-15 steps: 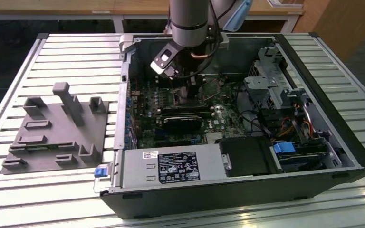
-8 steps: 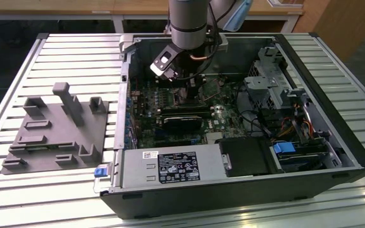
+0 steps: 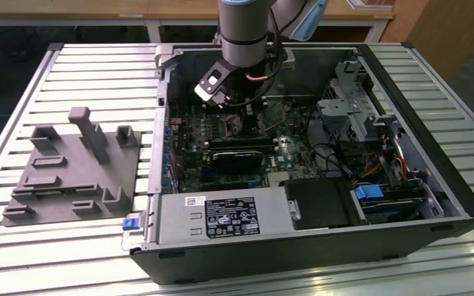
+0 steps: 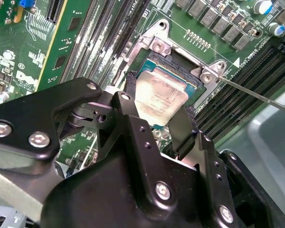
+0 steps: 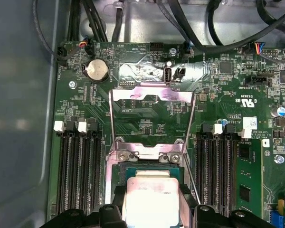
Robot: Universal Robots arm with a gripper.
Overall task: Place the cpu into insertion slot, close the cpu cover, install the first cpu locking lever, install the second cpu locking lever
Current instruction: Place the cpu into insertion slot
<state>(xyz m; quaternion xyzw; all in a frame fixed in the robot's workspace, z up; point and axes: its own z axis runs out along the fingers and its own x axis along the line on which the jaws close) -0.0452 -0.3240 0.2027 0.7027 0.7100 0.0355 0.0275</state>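
My gripper (image 4: 156, 113) is shut on the cpu (image 4: 159, 97), a pale silvery square chip pinched between the two black fingers (image 4: 183, 130). The chip hangs over the insertion slot (image 4: 195, 81), the dark square socket on the green board; whether it rests in the socket I cannot tell. In the first wrist view the cpu (image 5: 149, 192) lies at the socket's edge, and the cpu cover (image 5: 152, 94), a thin silvery frame, is swung open away from the slot. A thin locking lever (image 4: 256, 95) stands free beside the socket. In the exterior view the gripper (image 3: 252, 112) is deep inside the computer case.
Long black memory slots (image 5: 80, 175) flank the socket on both sides. A coin battery (image 5: 96, 70) and cables (image 5: 190, 23) lie beyond the open cover. A black heatsink block (image 3: 237, 159), the power supply (image 3: 220, 219) and a grey fixture (image 3: 72, 166) on the slatted table are nearby.
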